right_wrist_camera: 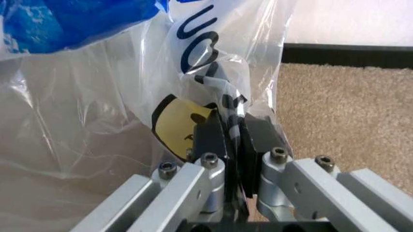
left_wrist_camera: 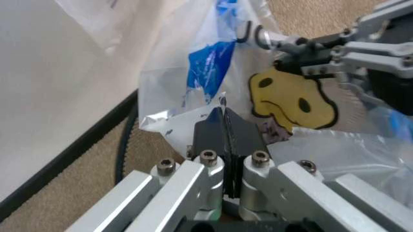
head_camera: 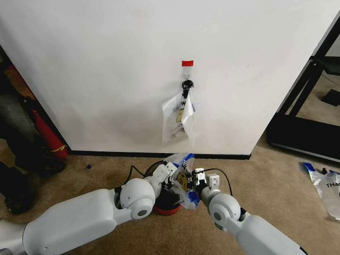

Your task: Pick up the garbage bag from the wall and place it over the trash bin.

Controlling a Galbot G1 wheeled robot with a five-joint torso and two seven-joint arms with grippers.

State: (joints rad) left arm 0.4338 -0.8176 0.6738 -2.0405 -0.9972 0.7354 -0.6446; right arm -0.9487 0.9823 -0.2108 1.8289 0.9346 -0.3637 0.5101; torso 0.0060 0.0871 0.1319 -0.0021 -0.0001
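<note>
1. The thin see-through plastic garbage bag (head_camera: 184,178) with blue handles and yellow smiley hangs between my grippers, over the small round red-and-black trash bin (head_camera: 167,204).
2. My left gripper (left_wrist_camera: 223,121) is pinched closed on its film.
3. My right gripper (right_wrist_camera: 233,133) clamps another fold.
4. A same-print bag hangs on the white wall (head_camera: 106,69).

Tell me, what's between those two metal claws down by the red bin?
In the head view, the garbage bag stretches between the left tool and right tool, both pinching its plastic, above the trash bin.
</note>
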